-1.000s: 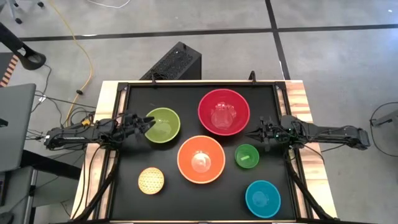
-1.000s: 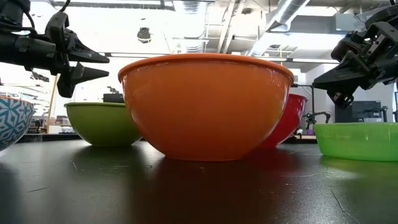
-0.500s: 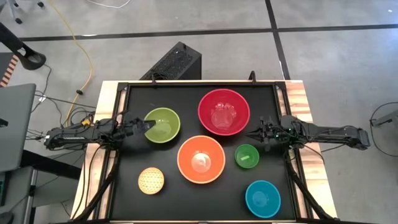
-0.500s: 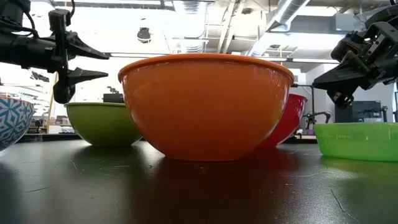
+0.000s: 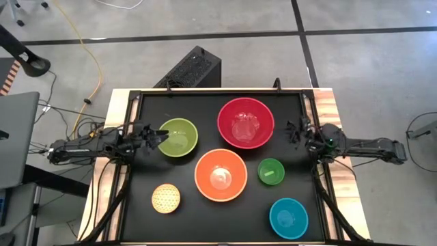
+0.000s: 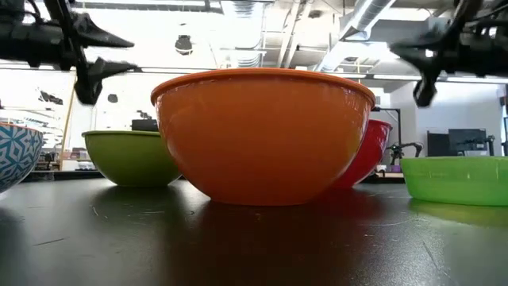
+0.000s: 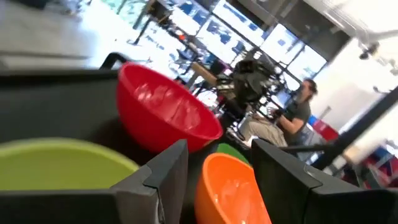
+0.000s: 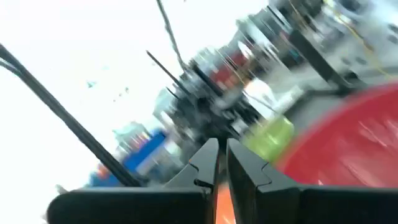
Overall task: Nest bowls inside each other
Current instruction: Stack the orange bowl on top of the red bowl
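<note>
Six bowls stand apart, mouths up, on the black tabletop (image 5: 147,109). They are red (image 5: 246,123) at the far middle, lime green (image 5: 179,138) to its left, orange (image 5: 220,175) in the middle, small bright green (image 5: 271,171), teal (image 5: 288,218) at the near right, and dotted yellow (image 5: 166,198) at the near left. My left gripper (image 5: 163,134) is open, level, above the lime bowl's left rim and clear of it (image 6: 119,54). My right gripper (image 5: 292,128) is shut, raised beside the red bowl's right side (image 6: 403,52), and holds nothing.
A raised black frame (image 5: 305,102) and wooden strips edge the table. A black box (image 5: 194,67) sits on the floor beyond the far edge. A bowl wall with a blue-and-white pattern (image 6: 14,155) shows at the low view's left. A person (image 7: 303,109) sits far off in the room.
Both grippers have risen. My right gripper has tipped its fingers upward, rolled, and drawn back toward the table's right edge, away from the small green bowl. My left gripper has climbed a little above the lime bowl's rim, still open.
</note>
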Robot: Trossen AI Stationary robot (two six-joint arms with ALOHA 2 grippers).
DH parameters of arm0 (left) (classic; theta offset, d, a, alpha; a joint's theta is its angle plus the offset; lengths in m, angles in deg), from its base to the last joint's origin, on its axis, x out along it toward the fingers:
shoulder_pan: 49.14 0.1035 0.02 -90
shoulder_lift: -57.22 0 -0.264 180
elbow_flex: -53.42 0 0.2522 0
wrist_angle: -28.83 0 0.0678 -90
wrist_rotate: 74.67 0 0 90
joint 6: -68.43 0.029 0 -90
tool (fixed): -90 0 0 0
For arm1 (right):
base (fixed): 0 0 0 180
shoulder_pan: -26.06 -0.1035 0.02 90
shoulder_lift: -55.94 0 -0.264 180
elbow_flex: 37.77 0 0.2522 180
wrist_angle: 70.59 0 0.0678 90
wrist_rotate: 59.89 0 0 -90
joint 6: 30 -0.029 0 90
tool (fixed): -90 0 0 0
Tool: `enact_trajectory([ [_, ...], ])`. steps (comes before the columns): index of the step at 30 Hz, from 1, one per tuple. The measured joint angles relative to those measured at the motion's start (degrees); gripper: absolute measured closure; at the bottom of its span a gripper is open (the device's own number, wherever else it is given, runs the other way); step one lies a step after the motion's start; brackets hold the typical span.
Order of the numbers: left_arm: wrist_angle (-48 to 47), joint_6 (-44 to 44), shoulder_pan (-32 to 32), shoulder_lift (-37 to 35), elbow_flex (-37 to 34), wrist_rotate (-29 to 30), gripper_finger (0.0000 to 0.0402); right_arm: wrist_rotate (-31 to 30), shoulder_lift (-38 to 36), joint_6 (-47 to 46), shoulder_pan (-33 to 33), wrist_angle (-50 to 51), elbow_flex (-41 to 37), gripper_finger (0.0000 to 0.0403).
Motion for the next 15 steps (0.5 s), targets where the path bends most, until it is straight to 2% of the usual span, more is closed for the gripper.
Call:
enact_trajectory([
  [4, -5.99, 6.06, 0.0, 4.74, 6.66, -2.26, 0.0257, 0.03, 3.89, -2.0, -2.26, -11.1, 1.77, 0.0356],
  [10, -14.46, 15.89, 0.02, 16.55, 16.05, -1.65, 0.0298, -1.74, 16.16, 0.2, -9.99, -10.98, 11.03, 0.0356],
  [13, -15.53, 18.82, 0.02, 22.49, 19.22, -2.33, 0.032, -5.05, 25.31, -0.07, -16.22, -6.32, 18.62, 0.0356],
  [15, -15.65, 19.74, 0.0, 25.88, 20.43, -2.6, 0.0335, -7.34, 31.05, -1.83, -20.07, 2.0, 24.87, 0.0356],
])
